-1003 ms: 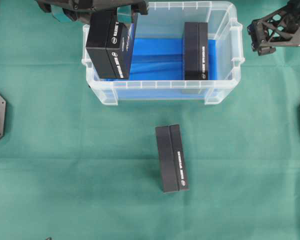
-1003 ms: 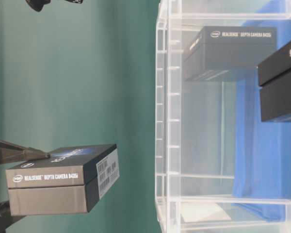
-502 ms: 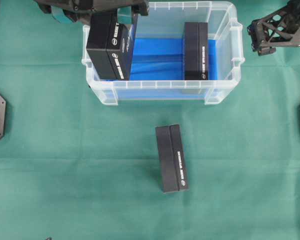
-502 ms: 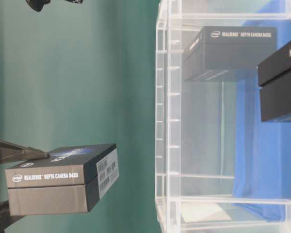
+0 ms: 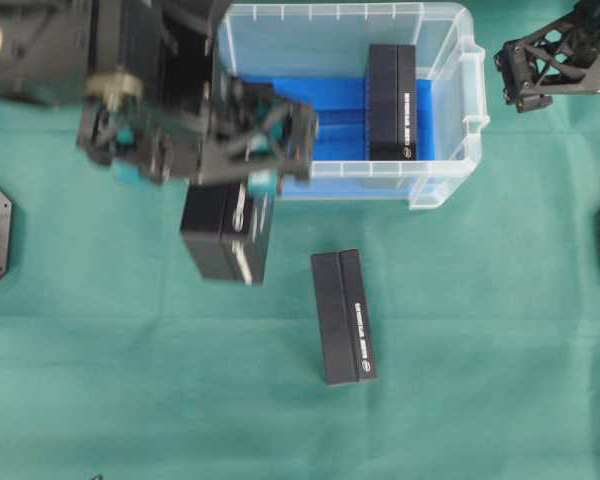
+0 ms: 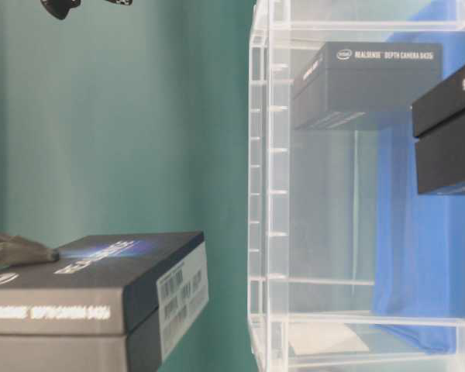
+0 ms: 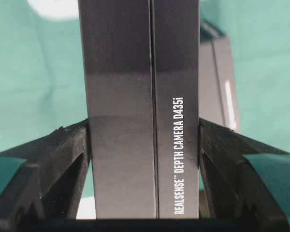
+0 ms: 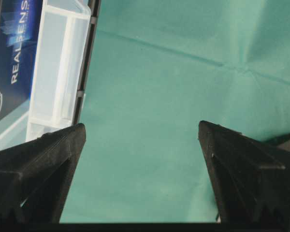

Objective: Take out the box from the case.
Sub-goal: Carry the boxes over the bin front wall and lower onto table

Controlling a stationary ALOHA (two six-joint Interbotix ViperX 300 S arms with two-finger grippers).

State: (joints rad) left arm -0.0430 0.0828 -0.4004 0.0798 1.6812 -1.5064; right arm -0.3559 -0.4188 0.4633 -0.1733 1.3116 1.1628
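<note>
Box between left end effector fingers

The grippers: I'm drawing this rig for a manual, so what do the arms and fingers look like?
Both are matte black. The left gripper has wedge-shaped fingers carrying teal tape patches, on a boxy arm with open strut framework. The right gripper shows similar pointed black fingers; overhead, its frame is a black lattice.

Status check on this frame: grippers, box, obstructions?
Left gripper shut on RealSense box, clear of case. Right gripper open, empty. Second box on cloth nearby.
</note>
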